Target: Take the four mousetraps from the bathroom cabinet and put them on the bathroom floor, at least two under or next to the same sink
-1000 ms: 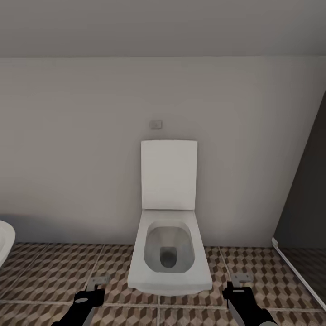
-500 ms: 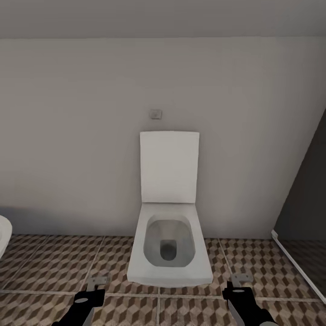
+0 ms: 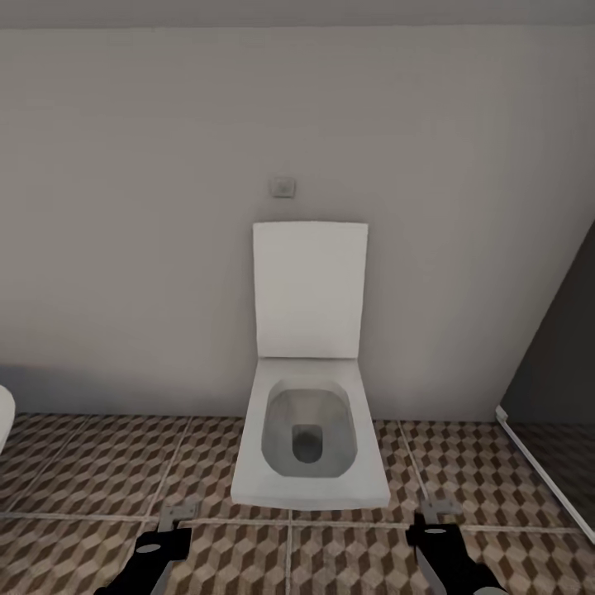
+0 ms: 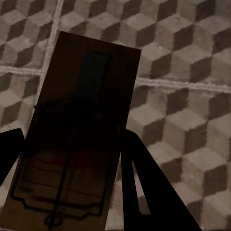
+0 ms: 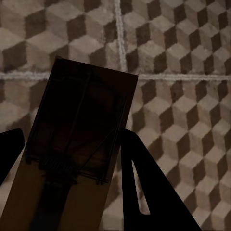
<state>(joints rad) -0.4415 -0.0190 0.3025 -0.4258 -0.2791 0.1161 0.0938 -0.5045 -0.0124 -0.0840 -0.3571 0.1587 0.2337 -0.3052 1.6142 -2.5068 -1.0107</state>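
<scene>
Closer now, the toilet (image 3: 307,430) sits higher in view; each end effector, left (image 4: 67,159) and right (image 5: 67,159), grasps a mousetrap (image 4: 77,139) (image 5: 79,144) above the floor (image 3: 99,471).

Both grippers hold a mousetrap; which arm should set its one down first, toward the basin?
Probably left: the left gripper, holding a mousetrap, is nearer the white basin edge than the right gripper.

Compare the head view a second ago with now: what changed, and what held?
The camera moved: the toilet, wall button and wall slid up the frame, showing more bathroom floor. Nothing was grasped or released. The left gripper and right gripper stayed put, each keeping its mousetrap.
</scene>
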